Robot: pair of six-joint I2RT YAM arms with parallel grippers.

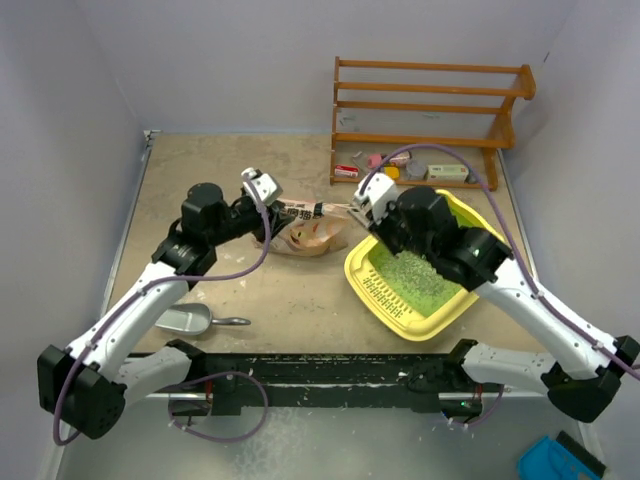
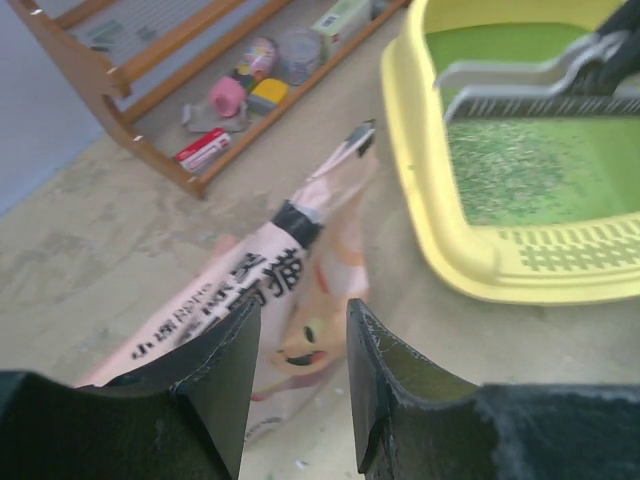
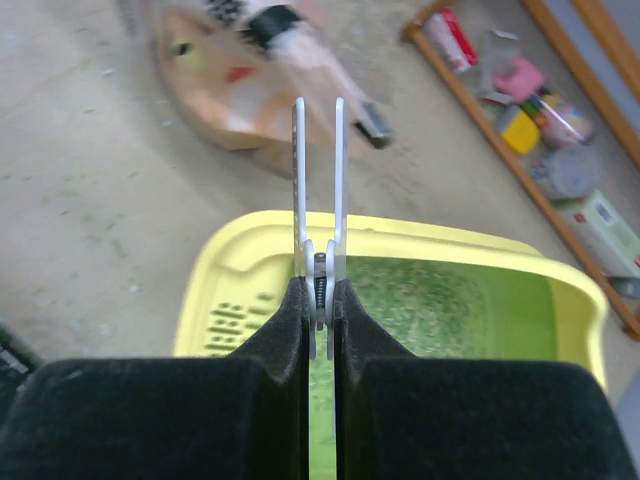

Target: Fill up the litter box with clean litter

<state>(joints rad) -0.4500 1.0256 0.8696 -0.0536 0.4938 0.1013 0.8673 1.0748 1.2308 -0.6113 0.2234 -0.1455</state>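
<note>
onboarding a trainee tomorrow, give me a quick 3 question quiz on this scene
1. True or false: the litter box already holds some litter.
2. The right gripper is shut on: A) a brush B) a thin white clip C) a cup.
3. Where does the silver scoop lie?
Key: 1 true; 2 B; 3 on the table, at its near left side.
</note>
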